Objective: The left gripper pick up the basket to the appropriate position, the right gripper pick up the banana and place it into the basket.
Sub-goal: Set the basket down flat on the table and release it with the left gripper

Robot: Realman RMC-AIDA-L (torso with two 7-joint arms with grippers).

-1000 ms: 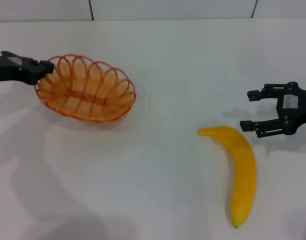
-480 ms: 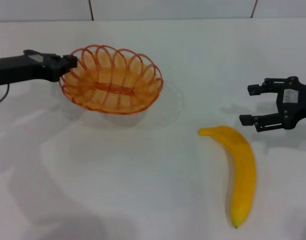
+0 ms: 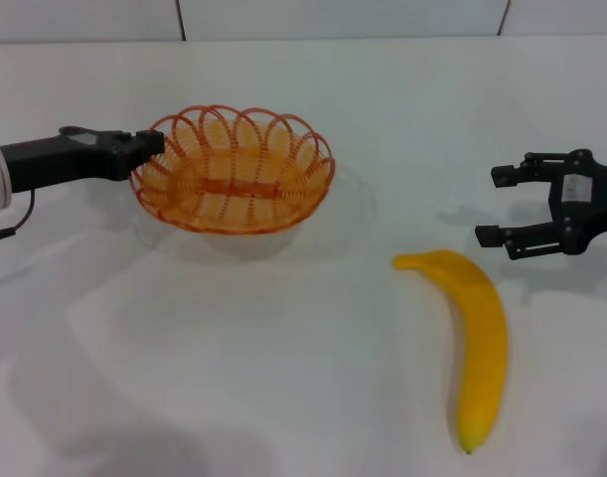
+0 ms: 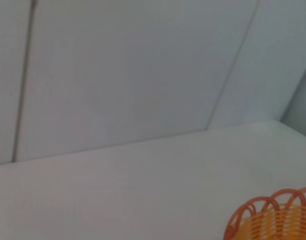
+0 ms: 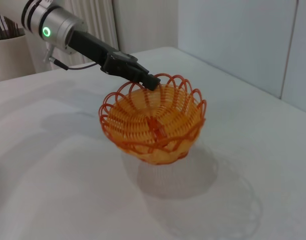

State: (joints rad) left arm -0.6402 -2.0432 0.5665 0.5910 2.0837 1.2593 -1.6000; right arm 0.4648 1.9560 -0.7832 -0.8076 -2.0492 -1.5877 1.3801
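Head view, from the left: the left gripper (image 3: 149, 145) reaches in from the left edge on its black wrist, its fingers pinched together on the scalloped rim of the basket (image 3: 233, 169) at the basket's left end. The basket hangs off that grip, lifted clear of the white table (image 3: 283, 378), with its shadow lying on the surface below and a little to the right of it. The basket extends rightward away from the gripper, roughly level. Nothing lies inside it; only the orange wire floor and looped walls show through.

The right wrist view confirms this from the other side: the left gripper (image 5: 142, 79) bites the far rim of the basket (image 5: 155, 120), the bowl is empty, and a clear gap separates its underside from the shadow on the table.

The left wrist view shows only a piece of the basket rim (image 4: 273, 215) at a corner.

Further right in the head view, the banana (image 3: 477, 338) lies flat on the table, well apart from the basket. The right gripper (image 3: 502, 207) hovers just beyond the banana's stem end, to the right of it, its two fingers spread apart and holding nothing, not touching the fruit.
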